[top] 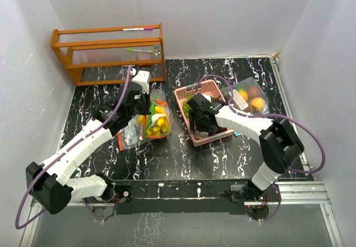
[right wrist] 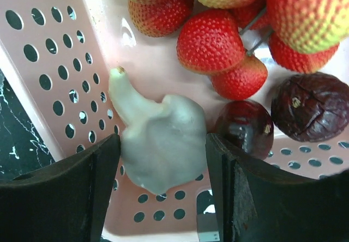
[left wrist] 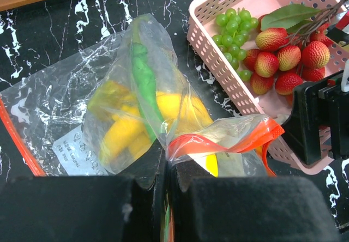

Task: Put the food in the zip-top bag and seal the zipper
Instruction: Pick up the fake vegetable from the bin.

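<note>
— Where is the left tool?
— Pressed together on the mouth of the zip-top bag, with the orange zipper strip pinched between its fingers. The bag lies on the bench, just left of the pink basket.
— What is inside the bag?
— A yellow banana bunch and a green piece.
— And the right tool?
— Down in the basket by its left wall, open around a pale garlic-shaped piece, one finger on each flank.
— What else sits in the basket?
— Red berries and two dark plums just beside that piece, plus green grapes and a leaf.
— Anything further off?
— A second bag holding fruit lies right of the basket, and a wooden rack stands at the far left.
</note>
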Robot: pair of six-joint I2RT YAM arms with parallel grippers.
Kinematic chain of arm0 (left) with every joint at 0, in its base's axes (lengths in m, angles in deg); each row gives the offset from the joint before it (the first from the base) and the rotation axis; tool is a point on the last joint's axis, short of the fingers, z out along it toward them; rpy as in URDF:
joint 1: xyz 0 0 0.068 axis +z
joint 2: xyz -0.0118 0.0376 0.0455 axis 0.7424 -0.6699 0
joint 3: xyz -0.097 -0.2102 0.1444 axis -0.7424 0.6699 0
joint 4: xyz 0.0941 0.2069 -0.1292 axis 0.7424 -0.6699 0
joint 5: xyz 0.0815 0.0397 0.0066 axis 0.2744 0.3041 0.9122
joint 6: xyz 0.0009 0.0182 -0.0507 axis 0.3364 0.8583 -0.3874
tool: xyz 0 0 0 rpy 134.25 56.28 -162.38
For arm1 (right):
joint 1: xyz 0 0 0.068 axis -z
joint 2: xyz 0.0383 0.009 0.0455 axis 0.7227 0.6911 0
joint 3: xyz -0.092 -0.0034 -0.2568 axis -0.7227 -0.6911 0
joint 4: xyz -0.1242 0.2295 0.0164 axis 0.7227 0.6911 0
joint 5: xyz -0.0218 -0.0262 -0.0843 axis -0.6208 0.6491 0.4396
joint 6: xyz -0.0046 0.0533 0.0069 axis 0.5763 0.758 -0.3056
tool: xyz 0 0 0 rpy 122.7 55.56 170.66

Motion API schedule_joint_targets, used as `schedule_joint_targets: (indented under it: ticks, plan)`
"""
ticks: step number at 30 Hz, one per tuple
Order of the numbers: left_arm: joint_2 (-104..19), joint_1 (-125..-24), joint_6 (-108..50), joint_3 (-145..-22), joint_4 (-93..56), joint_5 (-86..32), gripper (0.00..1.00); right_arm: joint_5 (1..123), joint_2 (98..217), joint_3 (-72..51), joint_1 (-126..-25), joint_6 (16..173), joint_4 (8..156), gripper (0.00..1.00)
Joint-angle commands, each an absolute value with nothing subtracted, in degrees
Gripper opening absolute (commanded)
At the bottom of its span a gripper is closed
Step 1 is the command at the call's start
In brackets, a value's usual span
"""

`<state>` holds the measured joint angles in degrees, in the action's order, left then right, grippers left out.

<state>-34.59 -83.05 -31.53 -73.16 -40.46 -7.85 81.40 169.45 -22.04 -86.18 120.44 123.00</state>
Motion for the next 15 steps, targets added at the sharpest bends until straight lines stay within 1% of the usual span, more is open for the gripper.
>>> schedule_joint_targets:
  ticks: [1,6,7,8,10,11,15]
  plan:
    - [-31.6,-83.3,-31.0,-73.4,-39.7,-7.4,0.00,78.0,170.3,-23.5,-86.1,119.9,119.1,0.66]
    - [-31.6,-83.3,-31.2,-73.3,-39.6,-7.5,0.00,74.9,170.9,-25.2,-86.2,119.0,117.4,0.66]
    - [-31.6,-83.3,-31.2,-73.3,-39.5,-7.6,0.00,74.2,171.3,-25.5,-86.2,118.6,117.1,0.61]
    - [-31.5,-83.3,-31.2,-73.3,-39.5,-7.5,0.00,73.6,171.7,-25.9,-86.2,118.3,116.9,0.53]
    - [-31.4,-83.3,-31.1,-73.4,-39.5,-7.5,0.00,73.0,171.9,-26.2,-86.1,118.3,116.6,0.30]
    - [-31.4,-83.3,-31.0,-73.4,-39.6,-7.4,0.00,73.1,171.7,-26.1,-86.1,118.3,116.6,0.23]
    - [-31.4,-83.3,-31.0,-73.7,-39.6,-7.4,0.00,74.7,169.5,-23.4,-86.1,117.6,118.0,0.13]
